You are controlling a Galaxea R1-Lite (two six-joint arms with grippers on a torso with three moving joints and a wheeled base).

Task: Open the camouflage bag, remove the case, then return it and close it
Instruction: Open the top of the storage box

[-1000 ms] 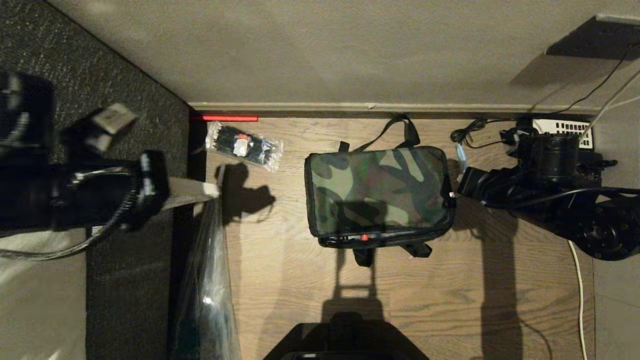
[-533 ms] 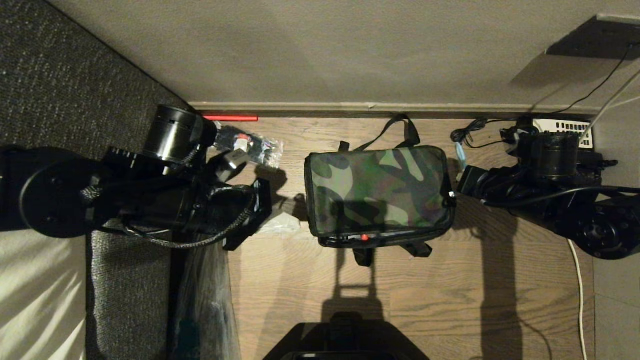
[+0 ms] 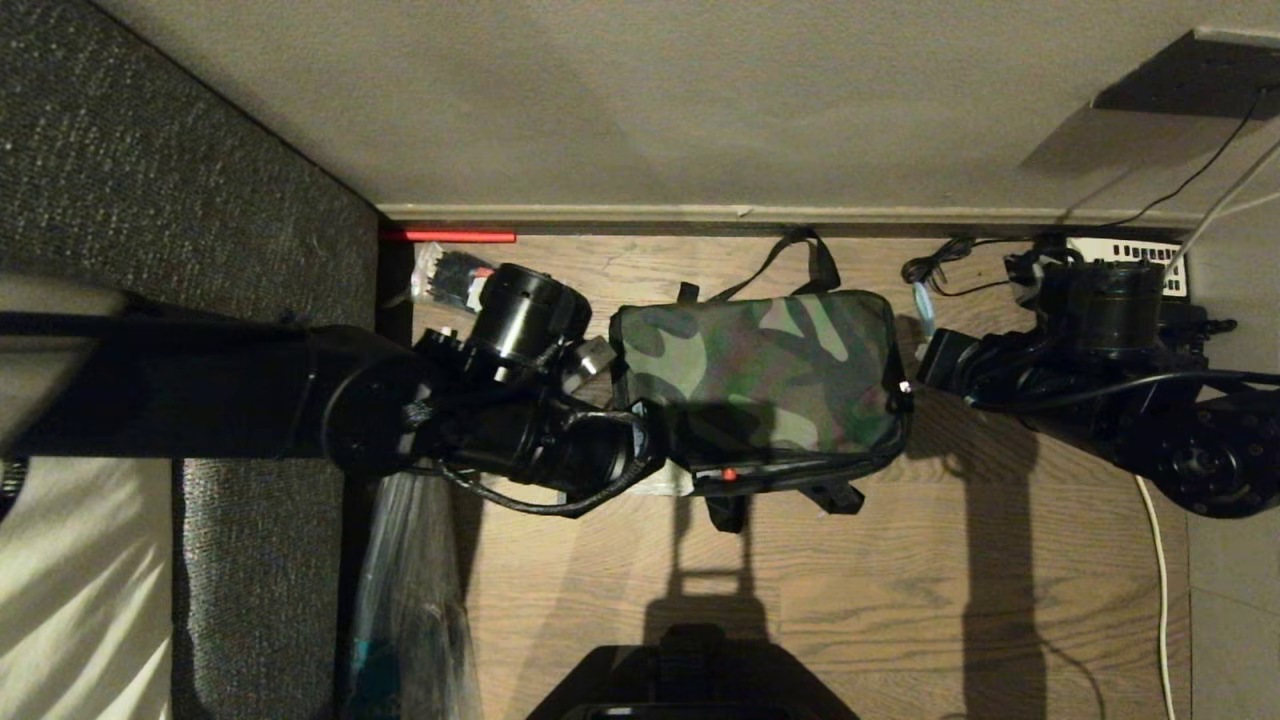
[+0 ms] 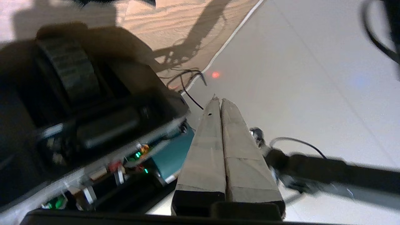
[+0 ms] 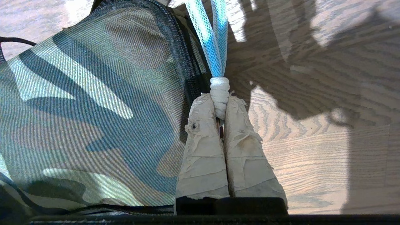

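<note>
We see camouflage bag [image 3: 760, 380] zipped, boxy, green-brown top, black sides. Right gripper [image 5: 221, 107] pinches blue-white zipper cord [image 5: 211, 37]. Left gripper [image 4: 220, 103] closed, empty.

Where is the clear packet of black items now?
In the head view, the clear packet lies far-left on the wooden floor, partly behind the left arm.

One camouflage bag [image 3: 765, 370], one clear packet [image 3: 448, 275], one blue mesh cord [image 5: 210, 37], two robot arms
</note>
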